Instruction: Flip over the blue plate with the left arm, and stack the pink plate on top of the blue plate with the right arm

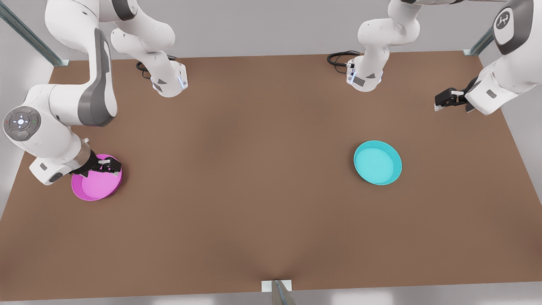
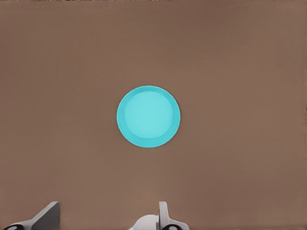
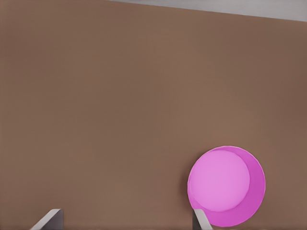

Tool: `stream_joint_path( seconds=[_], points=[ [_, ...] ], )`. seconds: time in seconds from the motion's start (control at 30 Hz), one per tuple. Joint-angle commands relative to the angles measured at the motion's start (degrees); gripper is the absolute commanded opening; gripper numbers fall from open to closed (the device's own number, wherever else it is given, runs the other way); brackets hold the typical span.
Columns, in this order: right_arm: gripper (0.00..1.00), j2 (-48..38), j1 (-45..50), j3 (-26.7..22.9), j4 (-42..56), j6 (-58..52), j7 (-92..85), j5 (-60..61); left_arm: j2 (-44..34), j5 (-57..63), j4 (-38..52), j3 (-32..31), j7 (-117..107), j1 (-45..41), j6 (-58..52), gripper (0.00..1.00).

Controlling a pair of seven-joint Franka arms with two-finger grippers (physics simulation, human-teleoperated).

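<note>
Closest to the camera in the front view lies the bare brown tabletop (image 1: 254, 203), and on it the two dishes are well apart. The pink plate (image 1: 91, 188) rests at the front view's left, open side up, with its lighter inside visible. The right pincer (image 1: 111, 164) is above the far rim of this plate; the arm comes from the left edge of the front view. In the right wrist view the pink plate (image 3: 225, 187) is just beside one fingertip (image 3: 200, 219), and the two fingertips stand far from each other, so this pincer is spread and pinches nothing.

The blue plate (image 1: 377, 162) rests at the front view's right, also with the open side up. The left pincer (image 1: 442, 101) hangs high near the right edge, well apart from the plate. The left wrist view looks down on the blue plate (image 2: 148, 116), and the fingertips (image 2: 48, 213) there are spread wide, with nothing between them.
</note>
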Motion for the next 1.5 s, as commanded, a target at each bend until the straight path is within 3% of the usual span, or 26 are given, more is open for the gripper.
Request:
stream_joint_path(
  seconds=[0.0,0.07,0.1,0.23,0.4,0.53,0.77,0.9,0.97,1.33,1.37,1.43,1.47],
  points=[
    [1.00,0.0,0.0,0.0,0.0,0.3,-0.8,0.1,0.0,-0.2,-0.1,-0.1,4.6,-0.1,0.8,1.00],
    [1.00,0.0,0.0,0.0,0.0,0.3,-0.8,0.1,0.8,-2.5,-1.6,-0.3,6.3,3.9,0.8,1.00],
    [1.00,0.0,0.0,0.0,0.0,0.3,-0.7,0.1,1.5,-6.8,-8.4,0.1,7.3,9.1,3.3,1.00],
    [1.00,-0.1,0.0,0.0,0.0,0.2,-0.6,0.1,3.4,-10.2,-30.2,0.3,32.3,18.1,30.3,1.00],
    [1.00,0.0,0.1,0.0,0.1,-0.5,-0.5,0.1,3.0,-10.5,-50.1,0.2,46.7,20.2,63.5,1.00],
    [1.00,0.1,0.0,0.0,0.1,-0.5,-0.6,0.1,4.2,-13.9,-59.1,-0.5,48.3,19.7,76.2,1.00],
    [1.00,0.7,-0.4,0.0,0.0,-0.4,-1.1,0.1,9.2,-14.1,-59.4,-2.2,48.2,19.2,76.6,1.00],
    [1.00,1.4,-8.0,-0.1,0.0,0.3,-4.2,0.7,11.7,-16.8,-59.4,-4.2,48.2,19.2,76.2,1.00],
    [1.00,3.8,-14.1,-0.1,0.4,0.6,-14.0,4.1,12.3,-16.8,-59.3,-5.0,48.2,19.2,76.2,1.00],
    [1.00,15.1,-17.3,-0.1,0.4,9.5,-24.7,4.3,15.9,-19.3,-59.0,-6.5,48.5,19.3,73.7,1.00],
    [1.00,15.1,-19.7,-0.1,0.2,9.4,-25.4,4.4,15.9,-19.2,-59.0,-6.5,48.5,19.3,73.5,0.92],
    [1.00,14.8,-24.2,-0.2,0.2,8.4,-26.7,4.3,16.1,-19.2,-59.0,-6.5,48.5,19.3,73.3,0.59],
    [1.00,15.1,-25.4,-0.2,0.1,8.0,-27.3,4.3,16.1,-19.2,-58.9,-6.4,48.5,19.3,73.3,0.50]
  ],
)
